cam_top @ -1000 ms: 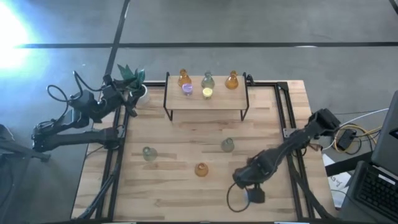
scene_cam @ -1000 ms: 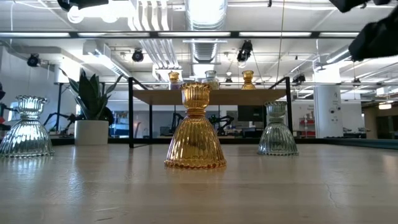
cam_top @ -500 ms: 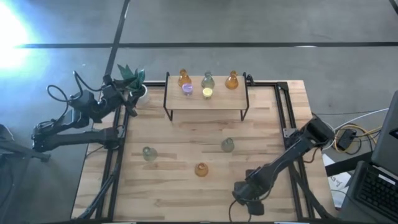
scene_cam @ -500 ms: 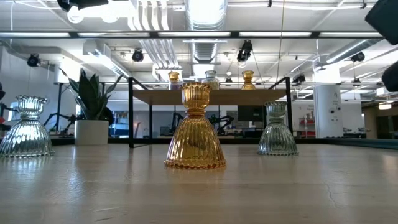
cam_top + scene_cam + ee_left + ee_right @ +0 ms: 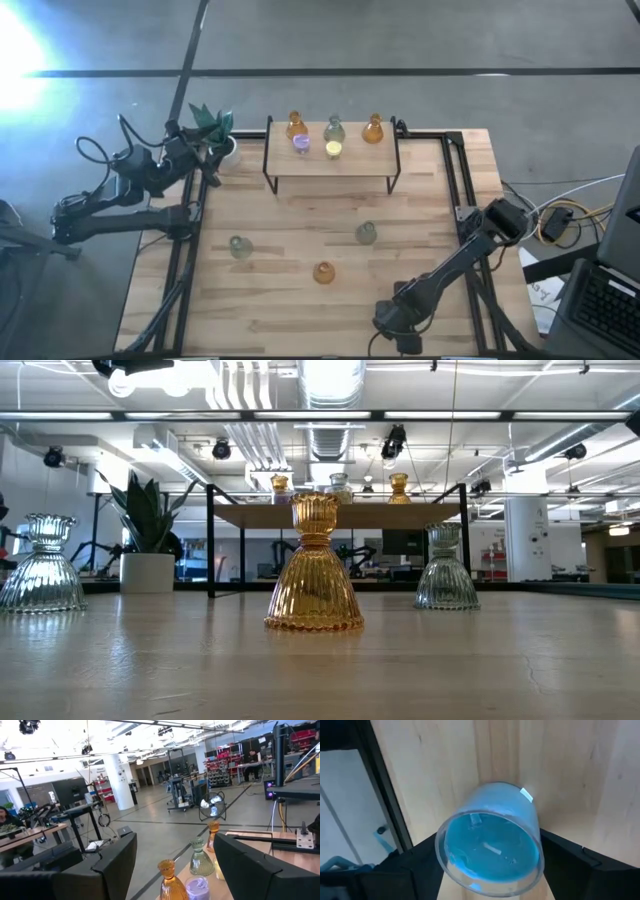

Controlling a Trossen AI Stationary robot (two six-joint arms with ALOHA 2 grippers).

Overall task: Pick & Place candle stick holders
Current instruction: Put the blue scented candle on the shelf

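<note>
A blue glass candle stick holder (image 5: 490,847) fills the right wrist view, standing over the wooden table top. My right gripper (image 5: 398,322), near the table's front edge, points steeply down with one finger on each side of it. On the table stand an amber holder (image 5: 323,272), a grey-green one (image 5: 366,233) and a clear grey one (image 5: 240,247). Several more stand on the wooden shelf (image 5: 380,160) at the back. My left gripper (image 5: 212,165) hovers open and level at the far left, with nothing between its fingers. My right gripper has its fingers (image 5: 420,865) close along the two opposite sides of the blue holder's round wall (image 5: 447,827), coming from above and slanting down. I cannot tell whether the fingers touch the glass.
A potted plant (image 5: 212,125) in a white pot stands at the far left corner beside my left arm. The black-legged shelf spans the table's back middle. A laptop (image 5: 605,300) and cables lie off the table's right edge. Bare wood lies between the three holders on the table.
My right gripper has moved toward the table's near edge and down. Its arm has dropped out of the low view's upper right corner. The holders on the table and the shelf have kept their places.
</note>
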